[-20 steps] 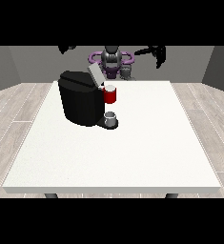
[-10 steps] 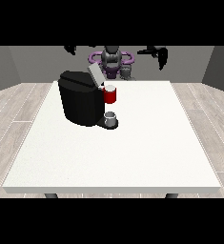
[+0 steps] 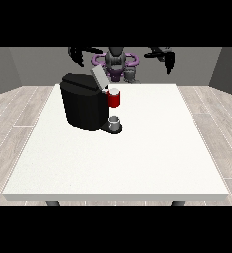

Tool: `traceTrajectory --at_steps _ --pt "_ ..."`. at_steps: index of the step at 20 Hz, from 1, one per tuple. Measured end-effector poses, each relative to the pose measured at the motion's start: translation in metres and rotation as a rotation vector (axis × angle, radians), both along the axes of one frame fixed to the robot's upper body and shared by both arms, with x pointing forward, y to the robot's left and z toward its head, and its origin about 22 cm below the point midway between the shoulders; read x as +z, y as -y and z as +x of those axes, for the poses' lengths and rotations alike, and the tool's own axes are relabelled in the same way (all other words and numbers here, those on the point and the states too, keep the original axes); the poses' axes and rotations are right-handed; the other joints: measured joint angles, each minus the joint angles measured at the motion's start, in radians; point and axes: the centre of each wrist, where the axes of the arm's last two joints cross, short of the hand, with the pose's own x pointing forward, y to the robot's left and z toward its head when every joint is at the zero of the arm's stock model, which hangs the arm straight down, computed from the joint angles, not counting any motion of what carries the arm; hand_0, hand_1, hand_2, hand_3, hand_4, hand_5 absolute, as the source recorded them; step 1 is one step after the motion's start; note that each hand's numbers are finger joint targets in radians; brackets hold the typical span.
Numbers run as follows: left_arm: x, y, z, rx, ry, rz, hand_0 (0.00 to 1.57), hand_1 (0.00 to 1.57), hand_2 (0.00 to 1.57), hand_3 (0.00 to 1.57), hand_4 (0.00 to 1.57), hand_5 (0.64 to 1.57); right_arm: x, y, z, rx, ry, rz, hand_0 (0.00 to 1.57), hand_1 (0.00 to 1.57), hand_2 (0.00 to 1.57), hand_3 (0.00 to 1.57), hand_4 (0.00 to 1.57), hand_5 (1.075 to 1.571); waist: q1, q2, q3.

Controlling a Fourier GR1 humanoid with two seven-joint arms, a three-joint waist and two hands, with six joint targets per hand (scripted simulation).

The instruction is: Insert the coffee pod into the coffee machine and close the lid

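Note:
A black coffee machine [image 3: 84, 106] stands on the white table [image 3: 137, 158], left of centre. Its grey lid [image 3: 98, 77] is tilted up and open. The machine's red brew head [image 3: 114, 98] juts out to the right, with a white top. A grey cup [image 3: 115, 121] sits on the drip base below. Both hands are raised at the far edge, apart from the machine: the hand at the view's left [image 3: 78, 54] and the hand at the view's right [image 3: 167, 58] hold nothing, fingers hanging relaxed.
The robot's torso [image 3: 115, 63] stands behind the table's far edge. A grey part of its lower body shows beyond that edge, right of the lid. Wooden floor surrounds the table.
The hand at the view's right has shifted slightly outward and down. The machine, lid and cup stay as they were.

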Motion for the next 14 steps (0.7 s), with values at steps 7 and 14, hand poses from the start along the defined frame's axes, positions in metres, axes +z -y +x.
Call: traceTrajectory --at_steps 7,14 --pt "0.013 -0.004 -0.014 0.031 0.031 -0.013 0.0 0.0 0.0 0.0 0.0 1.571 -0.001 -0.007 0.018 0.009 0.017 0.012 0.0 0.0 0.0 0.0 0.0 1.571 -0.005 0.069 0.0002" --pt "0.023 -0.02 -0.023 0.077 0.056 0.003 0.0 0.0 0.0 0.0 0.0 1.571 0.005 -0.024 0.032 0.064 0.023 -0.019 0.0 0.0 0.0 0.0 0.0 1.571 -0.041 0.113 0.0"
